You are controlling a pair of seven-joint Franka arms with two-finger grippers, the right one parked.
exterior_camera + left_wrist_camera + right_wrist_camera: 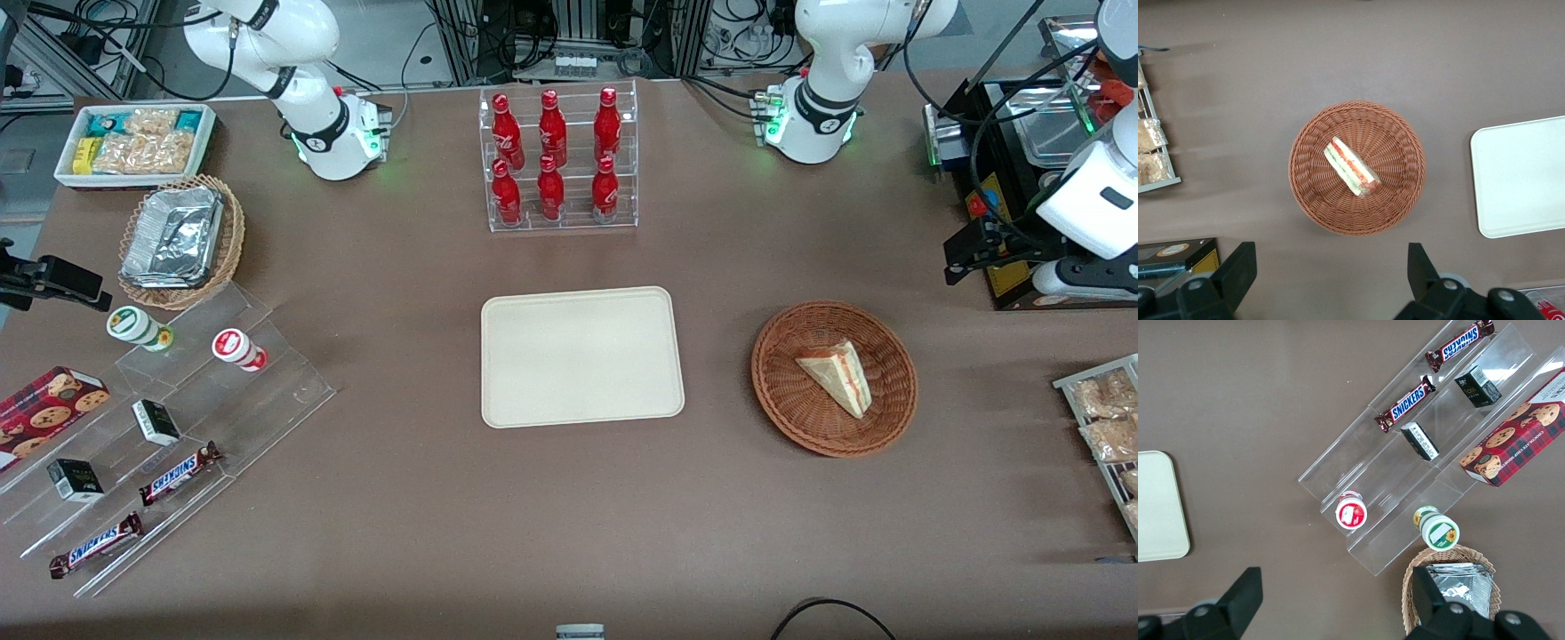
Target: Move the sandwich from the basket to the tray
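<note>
The sandwich (836, 373) (1351, 167), a pale bread wedge with red and green layers, lies in the round reddish-brown basket (773, 391) (1311, 193). The cream tray (582, 356) (1518, 177) lies flat beside the basket, toward the parked arm's end, with nothing on it. My left gripper (965, 258) (1330, 273) hangs well above the table, farther from the front camera than the basket and toward the working arm's end. It is open wide, with only bare tabletop between its fingers (1238, 267). It touches neither basket nor sandwich.
A clear rack of red bottles (560, 160) stands farther back than the tray. A wire rack of snack packets (1107, 427) (1151, 147) and a black box (1005, 178) sit at the working arm's end. Tan foil basket (178, 240), white bin (133, 142) and acrylic steps (178, 418) occupy the parked arm's end.
</note>
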